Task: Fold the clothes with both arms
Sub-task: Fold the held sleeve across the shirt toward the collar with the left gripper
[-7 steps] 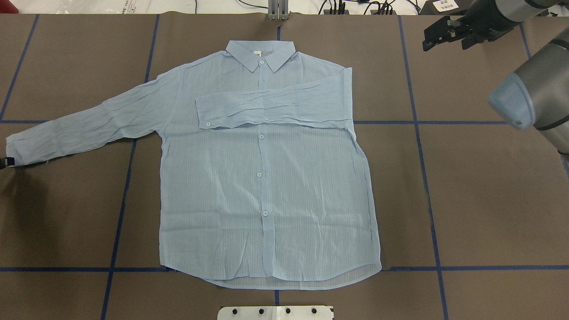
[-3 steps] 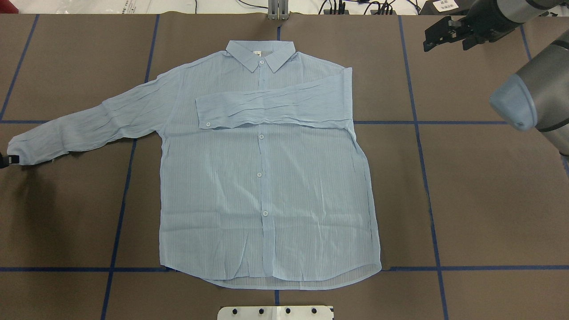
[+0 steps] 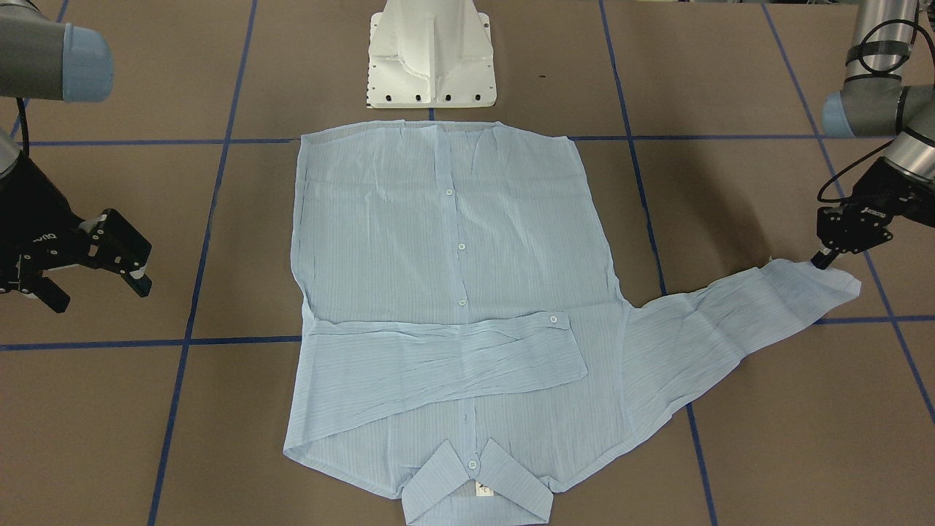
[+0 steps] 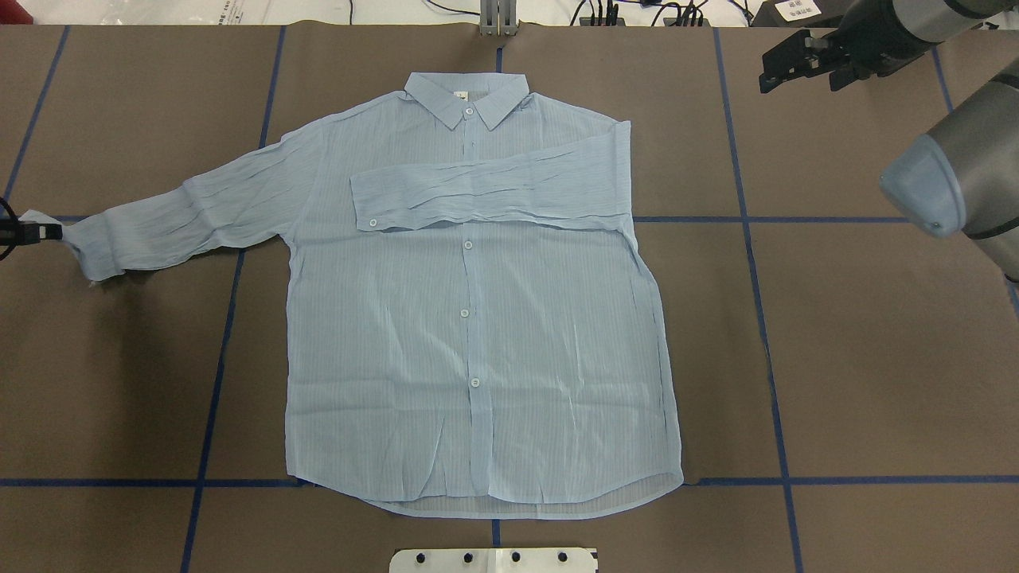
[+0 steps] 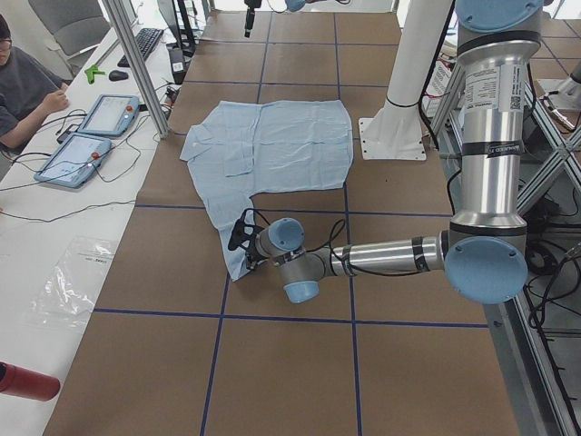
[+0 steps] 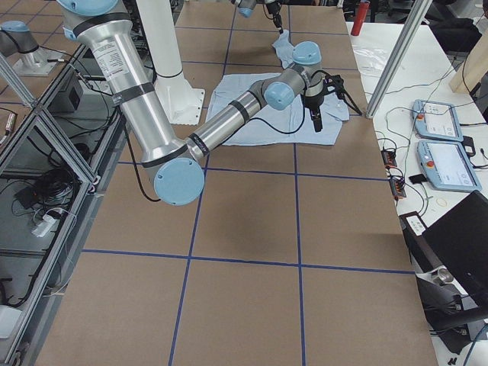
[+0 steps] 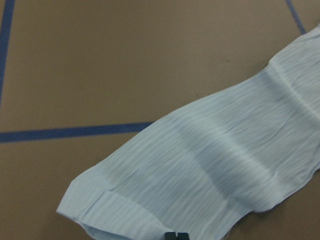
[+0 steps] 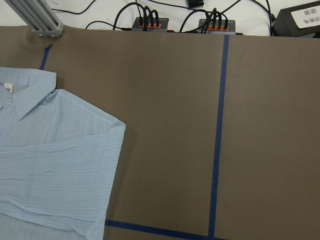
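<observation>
The pale-blue striped shirt (image 4: 478, 334) lies flat and buttoned, collar at the table's far side from the robot; it also shows in the front view (image 3: 453, 241). One sleeve is folded across the chest (image 4: 486, 191). The other sleeve (image 4: 183, 215) stretches out to the robot's left. My left gripper (image 4: 32, 232) is shut on that sleeve's cuff and holds it slightly raised; the front view (image 3: 825, 259) and the left wrist view (image 7: 176, 235) show it too. My right gripper (image 4: 766, 73) is open and empty, off the shirt near the far right corner (image 3: 98, 292).
The white pedestal base (image 3: 431, 58) stands at the near edge behind the shirt's hem. Blue tape lines (image 4: 748, 219) cross the brown table. Cables and plug strips (image 8: 150, 22) line the far edge. A side table with tablets (image 5: 91, 136) and a seated person runs along it.
My left gripper has moved toward the table's far side and slightly inward with the cuff, which has bunched and lifted. My right gripper has shifted only a little.
</observation>
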Robot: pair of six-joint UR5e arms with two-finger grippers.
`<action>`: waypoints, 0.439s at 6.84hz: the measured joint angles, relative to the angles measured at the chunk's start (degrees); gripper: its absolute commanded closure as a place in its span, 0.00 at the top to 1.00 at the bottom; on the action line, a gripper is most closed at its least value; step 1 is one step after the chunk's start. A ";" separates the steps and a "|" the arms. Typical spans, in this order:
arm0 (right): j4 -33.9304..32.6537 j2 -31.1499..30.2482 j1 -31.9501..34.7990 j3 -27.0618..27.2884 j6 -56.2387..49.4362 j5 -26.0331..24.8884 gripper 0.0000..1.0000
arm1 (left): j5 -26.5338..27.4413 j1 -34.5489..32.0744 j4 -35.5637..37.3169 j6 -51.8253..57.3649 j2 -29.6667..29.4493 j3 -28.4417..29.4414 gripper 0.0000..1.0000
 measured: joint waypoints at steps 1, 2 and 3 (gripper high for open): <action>0.02 -0.04 -0.04 0.02 0.03 -0.03 1.00 | -0.18 -0.61 0.36 0.01 -4.04 -0.10 0.00; 0.00 -0.08 -0.06 0.08 0.07 -0.05 1.00 | -0.31 -0.90 1.46 -0.18 -8.67 -0.21 0.00; -0.01 -0.16 -0.07 0.27 0.08 -0.06 1.00 | -0.48 -0.85 5.65 -0.62 -14.18 -0.96 0.00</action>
